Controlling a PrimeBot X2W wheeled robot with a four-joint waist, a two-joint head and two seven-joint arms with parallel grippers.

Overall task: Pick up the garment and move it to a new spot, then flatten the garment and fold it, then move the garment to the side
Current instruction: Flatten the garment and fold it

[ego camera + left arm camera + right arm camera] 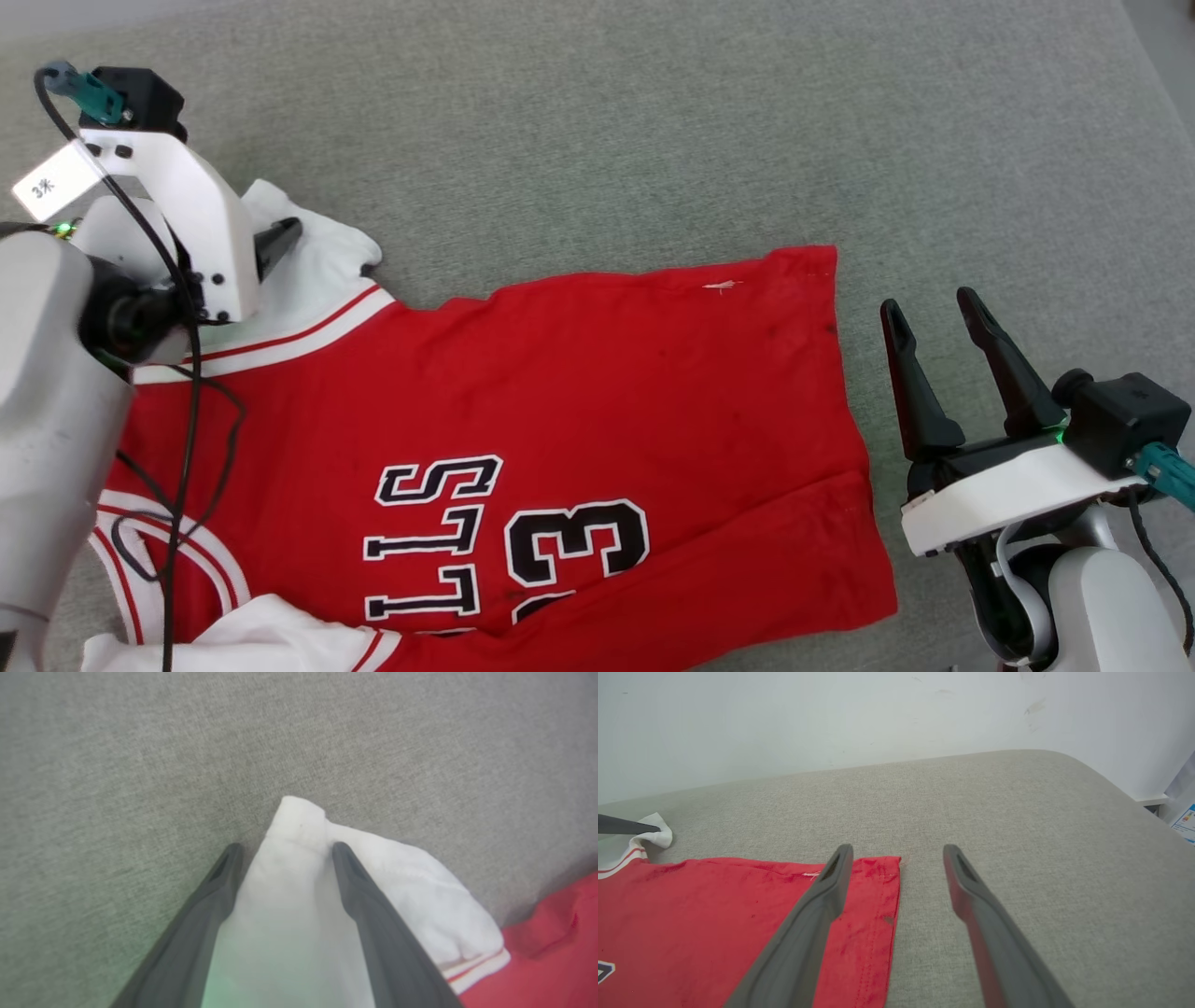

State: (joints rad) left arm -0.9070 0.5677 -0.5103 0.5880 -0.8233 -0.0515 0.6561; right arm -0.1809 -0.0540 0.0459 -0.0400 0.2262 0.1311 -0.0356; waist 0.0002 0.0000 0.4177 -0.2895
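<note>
Astride the garment [289, 882] sleeve, left jaws gape

The jersey [607, 373] is red, its sleeve [317, 252] white with red-and-white striped trim [308, 327]. Its lettering [429, 537] and the "23" [574, 541] are black, outlined in white. The upholstery [653, 121] beneath is a flecked grey weave. The left gripper [286, 851] and right gripper [929, 301] have dark grey fingers [808, 933]. The wall [831, 718] is white.
</note>
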